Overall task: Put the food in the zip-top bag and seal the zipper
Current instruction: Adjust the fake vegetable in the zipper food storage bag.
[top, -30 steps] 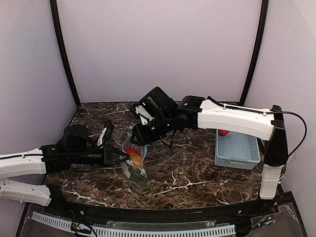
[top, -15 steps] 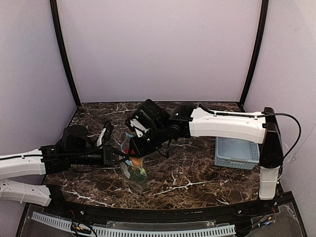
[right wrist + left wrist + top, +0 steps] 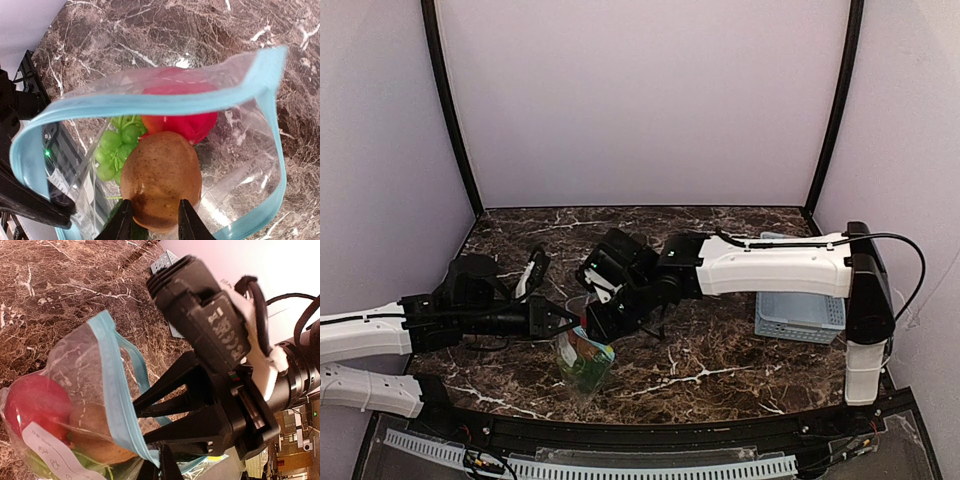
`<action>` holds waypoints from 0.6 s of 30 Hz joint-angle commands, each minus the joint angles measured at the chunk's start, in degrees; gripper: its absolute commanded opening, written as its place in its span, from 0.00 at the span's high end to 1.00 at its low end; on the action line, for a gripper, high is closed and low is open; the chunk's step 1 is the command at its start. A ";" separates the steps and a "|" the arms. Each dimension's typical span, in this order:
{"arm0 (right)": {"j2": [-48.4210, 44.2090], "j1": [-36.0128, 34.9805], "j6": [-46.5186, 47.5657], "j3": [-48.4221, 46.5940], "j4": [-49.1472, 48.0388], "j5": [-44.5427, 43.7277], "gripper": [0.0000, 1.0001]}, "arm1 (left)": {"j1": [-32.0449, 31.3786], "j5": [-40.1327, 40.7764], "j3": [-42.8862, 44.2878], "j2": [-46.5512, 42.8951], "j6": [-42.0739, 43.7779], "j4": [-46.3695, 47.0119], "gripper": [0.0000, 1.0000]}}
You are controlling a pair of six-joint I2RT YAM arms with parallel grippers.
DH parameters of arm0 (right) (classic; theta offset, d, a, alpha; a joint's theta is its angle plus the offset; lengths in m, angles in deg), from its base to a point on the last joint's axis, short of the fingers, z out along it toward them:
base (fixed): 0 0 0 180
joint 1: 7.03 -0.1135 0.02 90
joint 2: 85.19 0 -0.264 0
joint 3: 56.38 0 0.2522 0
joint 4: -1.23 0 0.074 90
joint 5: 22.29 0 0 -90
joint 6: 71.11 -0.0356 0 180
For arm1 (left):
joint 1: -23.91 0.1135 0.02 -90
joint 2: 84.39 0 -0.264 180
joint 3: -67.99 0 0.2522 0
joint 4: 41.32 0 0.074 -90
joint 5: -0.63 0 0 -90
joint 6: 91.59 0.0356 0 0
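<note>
Top view: soft, even light from above, no hard shadows. Pale walls bright; dark brown marble desk [image 3: 720, 370] dim, w/ faint sheen on the white veins. Black arm segments [image 3: 470, 315] nearly lose detail. Wide-lens lean in the black corner posts [image 3: 448, 100].

Left wrist view: upper right blown out to white-pink, lower right bg blurred. Film of the clear crinkly zip-top bag [image 3: 75, 360] hazy w/ reflections; small white glint on the round red toy fruit [image 3: 35, 400].

Right wrist view: centre sharp, speckles on the brown oval toy fruit [image 3: 160, 175] crisp. Glare spot on desk at top centre, upper left washed out, bright streaks on bag film lower right, bottom edge soft.
</note>
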 commanded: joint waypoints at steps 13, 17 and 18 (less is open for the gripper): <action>-4.02 -1.27 -2.74 3.70 2.17 -3.30 0.50 | 0.21 0.42 -1.02 -2.21 -0.37 0.85 0.99; -9.10 -1.13 -4.19 6.55 2.91 -6.87 0.38 | 0.20 0.49 -1.66 -3.22 -0.70 0.51 0.99; -10.47 -1.06 -4.55 7.32 2.99 -7.76 0.36 | 0.21 0.51 -1.88 -3.39 -0.78 0.45 0.99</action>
